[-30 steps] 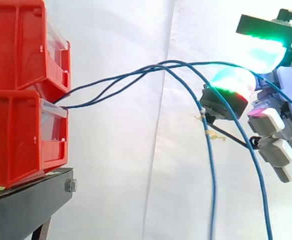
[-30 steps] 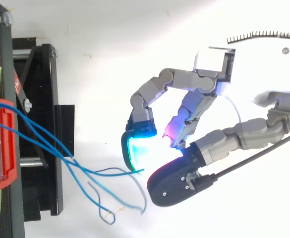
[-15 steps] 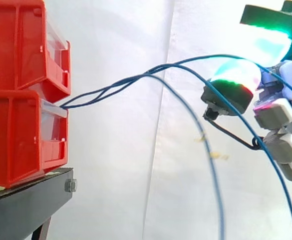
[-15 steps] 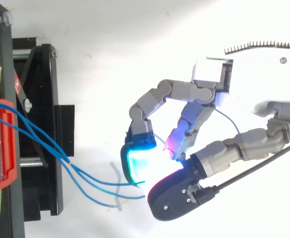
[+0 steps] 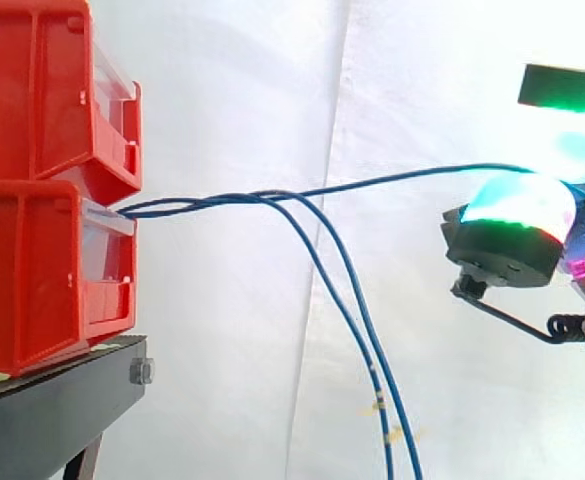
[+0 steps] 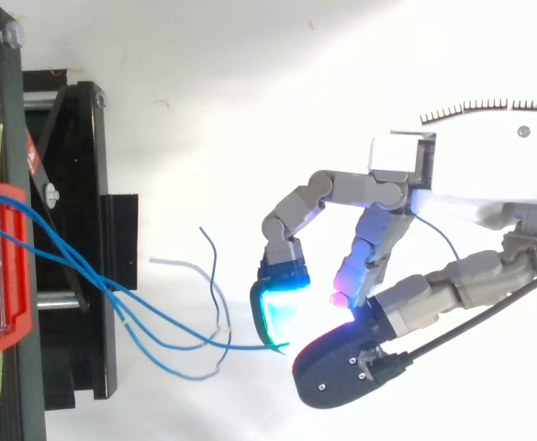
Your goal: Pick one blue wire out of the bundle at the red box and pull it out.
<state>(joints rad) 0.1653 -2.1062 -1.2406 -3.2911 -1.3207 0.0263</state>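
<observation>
Two stacked red bins (image 5: 42,180) stand at the left, and a bundle of thin blue wires comes out of the gap between them. One blue wire (image 5: 402,180) runs nearly level across to my hand (image 5: 517,230) at the right edge. From above, my hand (image 6: 488,175) has its cyan-glowing fingertip (image 6: 277,312) and dark thumb pad (image 6: 341,372) curled together, pinching that wire's (image 6: 240,348) end. Two other blue wires (image 5: 342,280) arc off the bundle and hang down loose, apart from the hand.
The bins rest on a black stand (image 5: 62,410) with a bolt at its corner. The loose wire ends (image 6: 213,266) curl between the stand (image 6: 94,230) and my fingers. A white curtain hangs behind.
My hand has moved right, away from the bins, with one wire that now runs straighter. Another wire that lay over the fingers has slid off and hangs down.
</observation>
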